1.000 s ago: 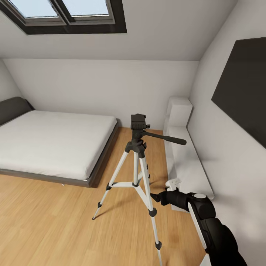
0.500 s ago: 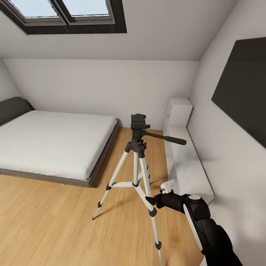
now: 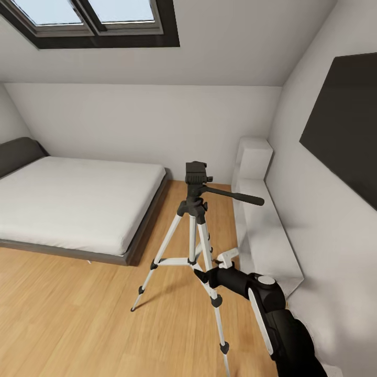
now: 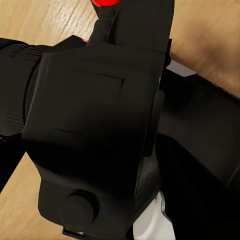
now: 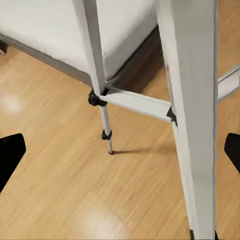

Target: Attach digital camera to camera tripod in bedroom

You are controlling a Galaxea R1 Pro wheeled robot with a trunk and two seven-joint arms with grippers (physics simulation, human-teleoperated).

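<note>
The camera tripod [image 3: 195, 230] is being shown standing near the centre of the head view on the light wooden floor [image 3: 68, 319], its silver-white legs spread and its black head at the top, with the long pan handle [image 3: 234, 197] pointing toward the right of the frame. The white bed [image 3: 73, 201] in its grey frame is lying at the left of that frame, the dark-framed skylight [image 3: 99, 23] is being seen at the upper left, and the black wall TV [image 3: 343, 125] is hanging at the right edge above a white ledge [image 3: 262, 230].

The right arm is being reached in from the lower right of the head view, and the right gripper [image 3: 200, 276] is being held low beside the tripod's nearer legs. In the right wrist view its two dark fingertips [image 5: 10, 152] are being shown far apart at the frame's side edges, so the jaws are spread wide with nothing between them being gripped; one tripod leg [image 5: 192, 125] is looming large between them and a farther leg [image 5: 100, 100] is standing in front of the bed.

In the left wrist view the digital camera [image 4: 95, 130] is being seen very close, a black boxy body with its red button [image 4: 106, 2] at the top edge, over wooden floor. The left gripper's fingers cannot be made out there, so whether it is clamped on the camera cannot be told.
</note>
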